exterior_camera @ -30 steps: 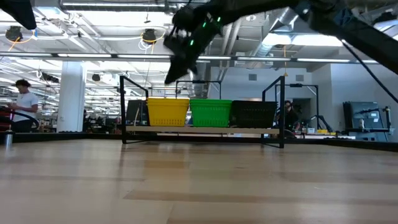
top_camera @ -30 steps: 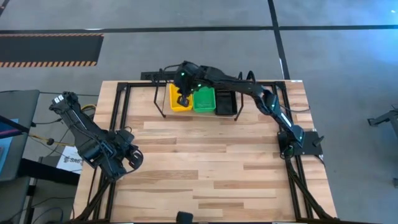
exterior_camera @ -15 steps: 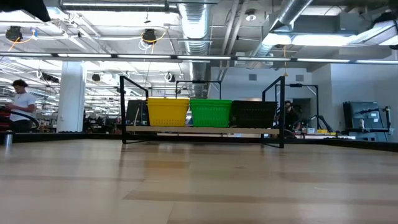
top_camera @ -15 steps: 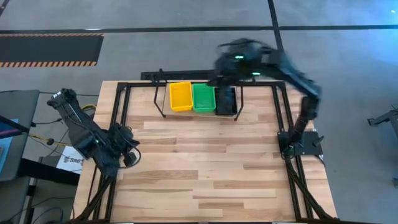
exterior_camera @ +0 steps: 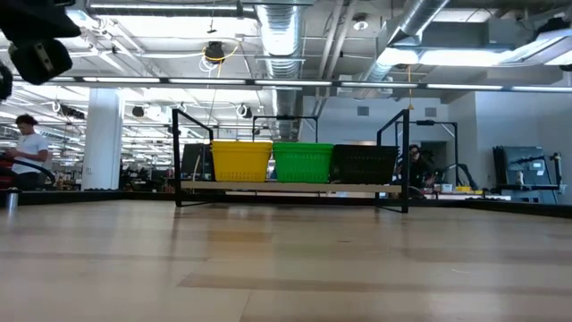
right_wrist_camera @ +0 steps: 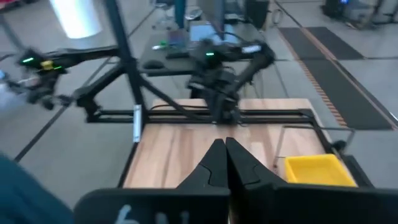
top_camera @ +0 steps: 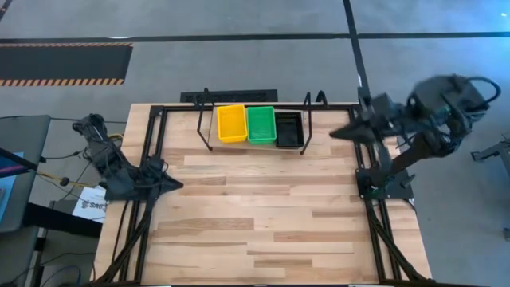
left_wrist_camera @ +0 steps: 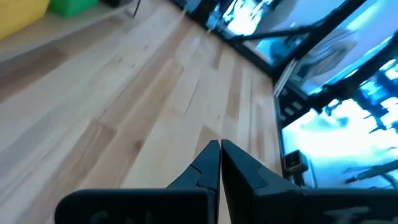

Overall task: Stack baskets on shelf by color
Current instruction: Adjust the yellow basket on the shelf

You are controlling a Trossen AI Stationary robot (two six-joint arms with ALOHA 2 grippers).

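Three baskets stand side by side on the shelf [exterior_camera: 290,188] at the table's far edge: a yellow basket [top_camera: 232,123], a green basket [top_camera: 260,124] and a black basket [top_camera: 288,129], resting on their bottoms. In the low view they show as yellow [exterior_camera: 240,161], green [exterior_camera: 302,162] and black [exterior_camera: 363,165]. My left gripper [top_camera: 177,185] is shut over the table's left edge, pointing toward the middle, with nothing in it [left_wrist_camera: 220,144]. My right gripper [top_camera: 335,134] is shut high over the far right corner, pointing left, holding nothing [right_wrist_camera: 222,143].
A black tube frame [top_camera: 151,159] edges the wooden table on both sides. Bare wood [top_camera: 263,215] lies between the shelf and the near edge. A person [exterior_camera: 31,148] stands far off in the room at the left of the low view.
My right gripper has drawn back from above the yellow basket, risen and swung fast toward the table's right edge, staying shut. My left gripper has kept its height at the left edge, and has turned to point at a downward slant across the table. The baskets have stayed put.
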